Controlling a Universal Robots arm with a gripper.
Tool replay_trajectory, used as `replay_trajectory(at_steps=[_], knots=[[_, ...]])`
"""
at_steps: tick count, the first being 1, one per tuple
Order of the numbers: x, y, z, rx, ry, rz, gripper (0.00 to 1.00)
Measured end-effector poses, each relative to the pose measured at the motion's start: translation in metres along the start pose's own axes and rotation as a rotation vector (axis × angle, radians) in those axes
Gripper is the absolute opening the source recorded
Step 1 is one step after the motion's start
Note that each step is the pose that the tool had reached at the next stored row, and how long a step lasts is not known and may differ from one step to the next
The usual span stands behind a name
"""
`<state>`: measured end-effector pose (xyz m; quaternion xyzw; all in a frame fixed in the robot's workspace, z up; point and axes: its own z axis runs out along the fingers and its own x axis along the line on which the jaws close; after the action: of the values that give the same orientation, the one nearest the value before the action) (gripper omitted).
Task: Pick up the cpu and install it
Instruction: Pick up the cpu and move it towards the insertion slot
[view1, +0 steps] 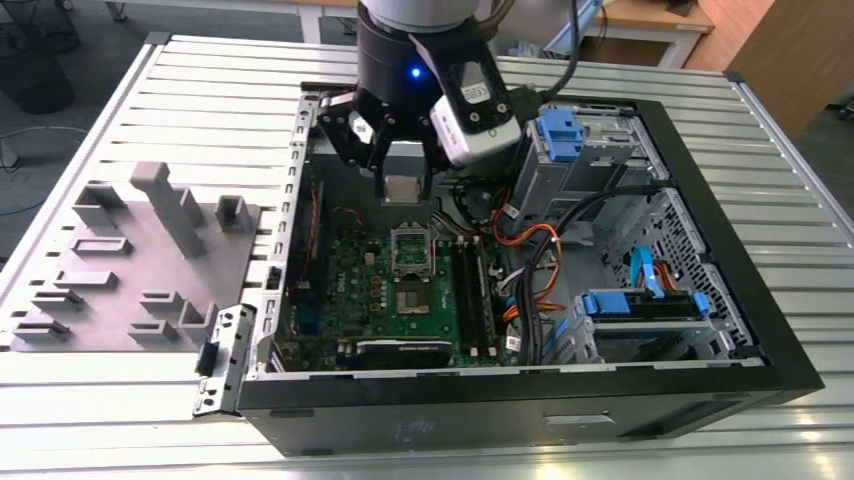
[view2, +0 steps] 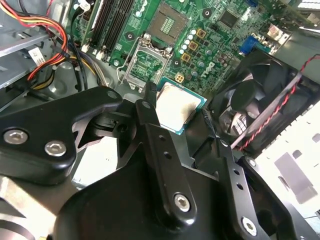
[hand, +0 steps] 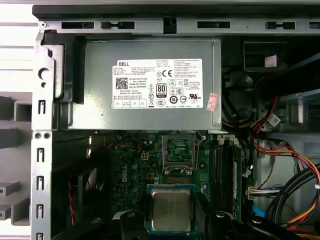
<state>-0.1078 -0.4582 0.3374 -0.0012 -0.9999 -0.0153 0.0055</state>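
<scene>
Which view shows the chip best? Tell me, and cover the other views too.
The first wrist view: the chip faces the camera squarely, metal top plain. The second wrist view shows it slanted, its near edge covered. The exterior view shows it small, held in the gripper.

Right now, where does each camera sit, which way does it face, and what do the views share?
Exterior view: off the arm, high up, looking down on the open computer case and the grey tray on the exterior view's left; the arm's wrist and gripper show.
First wrist view: on the arm, looking into the case at the power supply and socket; black gripper parts flank the cpu.
Second wrist view: on the arm, behind the gripper's black links, facing the motherboard at a slant.
Shared: all three show the gripper holding the cpu near the empty socket.
</scene>
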Motion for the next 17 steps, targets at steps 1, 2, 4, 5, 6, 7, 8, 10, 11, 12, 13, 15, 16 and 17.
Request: replay_trajectory(at_steps=[1,2,4,5,6,7,8,10,11,12,13,15,16,17], knots=[[0.0000,-0.0006,0.0017,0.0001,0.0001,0.000,0.47],[-0.0001,-0.0015,0.0037,-0.0001,0.0000,0.001,0.47],[-0.0001,-0.0031,0.0073,-0.0001,0.0000,0.002,0.47],[-0.0001,-0.0039,0.0091,-0.0001,-0.0001,0.003,0.47],[-0.0001,-0.0046,0.0108,-0.0001,-0.0001,0.004,0.47],[-0.0002,-0.0053,0.0126,-0.0001,-0.0001,0.005,0.47],[-0.0002,-0.0060,0.0144,-0.0002,-0.0002,0.006,0.47],[-0.0002,-0.0072,0.0180,-0.0001,-0.0002,0.009,0.47],[-0.0002,-0.0078,0.0198,-0.0002,-0.0003,0.010,0.47],[-0.0003,-0.0085,0.0216,-0.0002,-0.0003,0.011,0.47],[-0.0003,-0.0094,0.0234,-0.0003,-0.0004,0.012,0.47],[-0.0003,-0.0107,0.0271,-0.0002,-0.0004,0.013,0.47],[-0.0003,-0.0110,0.0289,-0.0002,-0.0004,0.013,0.47],[-0.0003,-0.0113,0.0307,-0.0003,-0.0004,0.014,0.47]])
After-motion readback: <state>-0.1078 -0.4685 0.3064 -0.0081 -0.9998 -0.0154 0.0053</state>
